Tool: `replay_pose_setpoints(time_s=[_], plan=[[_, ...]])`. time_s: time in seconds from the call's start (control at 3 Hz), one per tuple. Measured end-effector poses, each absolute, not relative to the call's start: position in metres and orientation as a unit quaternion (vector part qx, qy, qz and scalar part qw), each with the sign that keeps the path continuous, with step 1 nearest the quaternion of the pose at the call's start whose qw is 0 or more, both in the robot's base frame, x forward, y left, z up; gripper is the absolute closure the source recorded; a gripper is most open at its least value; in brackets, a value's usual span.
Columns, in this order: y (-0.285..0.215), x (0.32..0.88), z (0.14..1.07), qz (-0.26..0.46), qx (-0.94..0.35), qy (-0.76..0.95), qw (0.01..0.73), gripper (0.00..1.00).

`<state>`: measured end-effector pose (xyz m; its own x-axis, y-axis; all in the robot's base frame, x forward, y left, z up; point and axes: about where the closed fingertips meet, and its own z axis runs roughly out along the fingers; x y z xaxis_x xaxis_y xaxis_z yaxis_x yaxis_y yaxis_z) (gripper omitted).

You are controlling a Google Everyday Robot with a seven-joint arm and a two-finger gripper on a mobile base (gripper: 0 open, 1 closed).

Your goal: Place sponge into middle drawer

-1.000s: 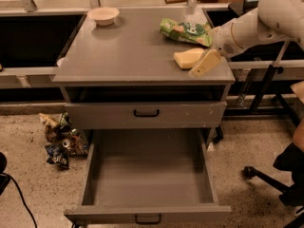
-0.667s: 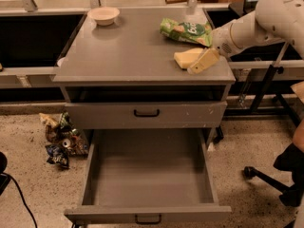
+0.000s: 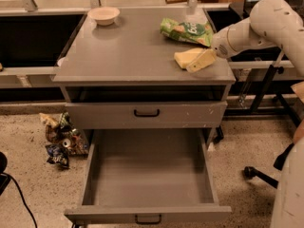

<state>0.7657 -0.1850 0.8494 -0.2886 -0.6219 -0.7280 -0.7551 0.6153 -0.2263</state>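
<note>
My gripper [image 3: 202, 61] rests at the cabinet top's [image 3: 128, 51] right front edge, against the one sponge [image 3: 184, 57] and hiding its right end. Whether I grasp it, I cannot tell. Behind it are one green bag [image 3: 186, 31] and one bowl [image 3: 103, 14]. Below the top are two handled drawers, and the middle drawer [image 3: 147, 175] stands open.

The white robot arm [image 3: 266, 18] has swung a little to the left. Its big rounded joint now sits further in from the view's right edge than a second ago. With it the claw [image 3: 197, 64] has edged slightly leftward over the right front part of the grey metal table [image 3: 133, 56]. It now lies across the right end of the pale yellow soft sponge [image 3: 183, 57]; whether it touches the sponge or is just above it cannot be told. In the lower right corner a broad white curved shape [image 3: 289, 194] has come into view, where earlier only a sliver showed.
</note>
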Motion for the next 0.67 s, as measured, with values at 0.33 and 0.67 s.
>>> replay_pose_setpoints(time_s=[0.33,0.67], plan=[[-0.1836,0.7768,0.8361,0.092,-0.421,0.805,0.408,0.09],[-0.1775,0.7802,0.8299,0.102,-0.423,0.804,0.406,0.28]])
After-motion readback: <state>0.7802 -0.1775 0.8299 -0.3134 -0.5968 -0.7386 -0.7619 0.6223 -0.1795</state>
